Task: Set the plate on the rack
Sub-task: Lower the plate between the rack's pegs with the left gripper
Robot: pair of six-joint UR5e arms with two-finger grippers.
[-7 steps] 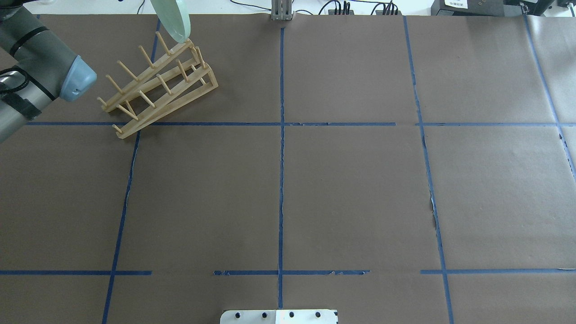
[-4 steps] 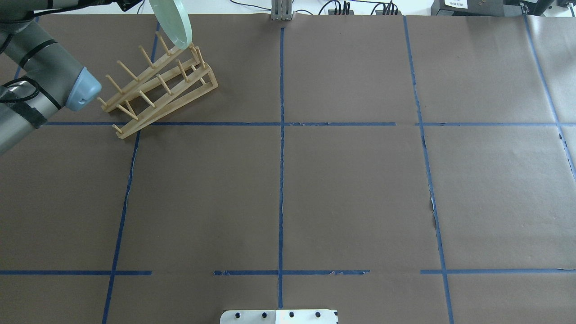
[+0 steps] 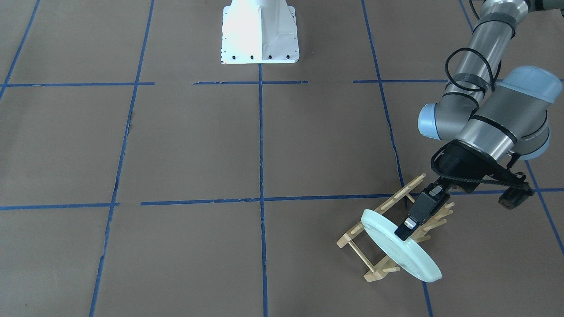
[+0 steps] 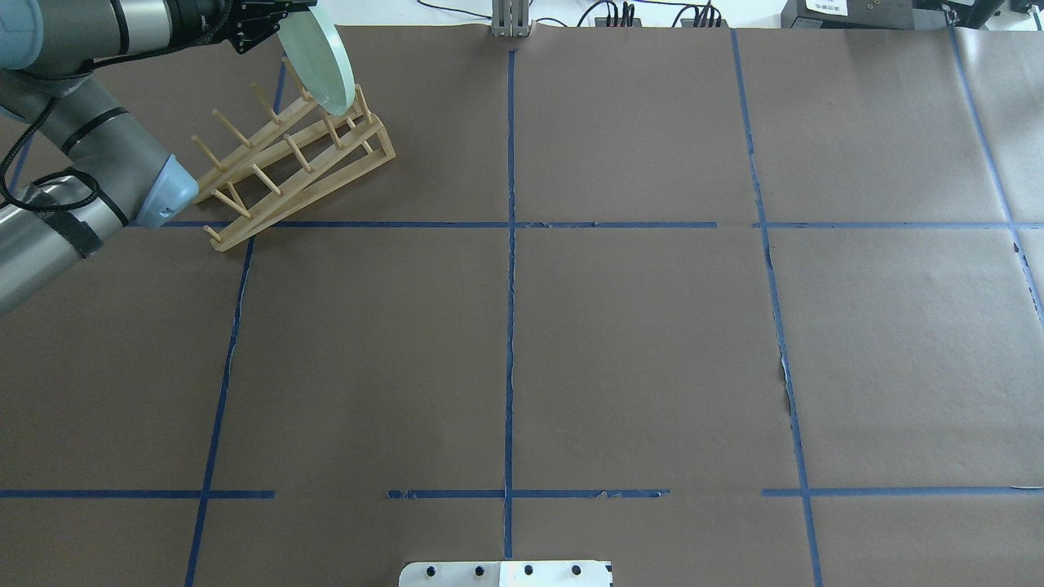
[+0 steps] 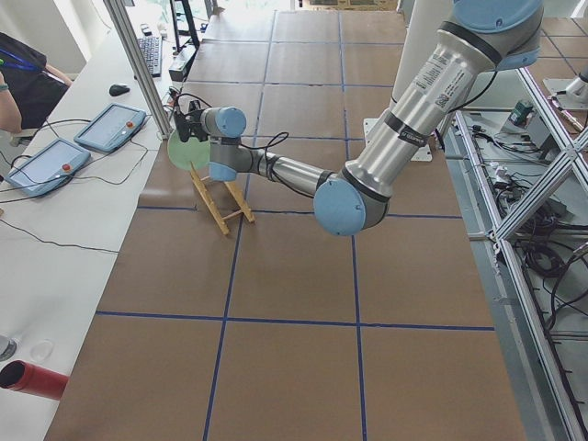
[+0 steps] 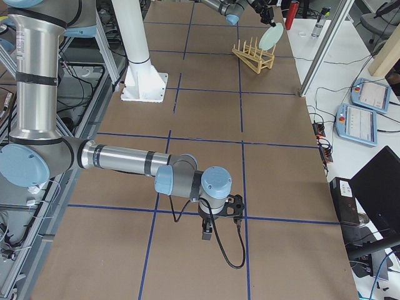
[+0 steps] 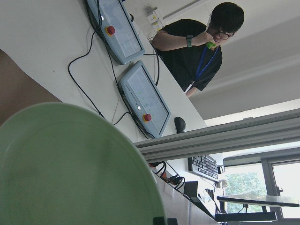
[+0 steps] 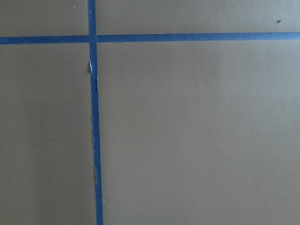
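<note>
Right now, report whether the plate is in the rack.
Not seated: the left claw holds the plate tilted over one end of the rack.

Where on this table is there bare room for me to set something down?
Bare paper spans the middle squares, between the white base and the far edge. Crowded at the far left corner: the rack, the plate and the left gripper.

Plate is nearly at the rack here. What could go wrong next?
The left gripper holds the plate by one rim edge only, tilted; it could pivot or slip in the fingers. The plate hangs over the very end of the rack, so it may catch on peg tops, or shove or tip the rack, which looks light.
</note>
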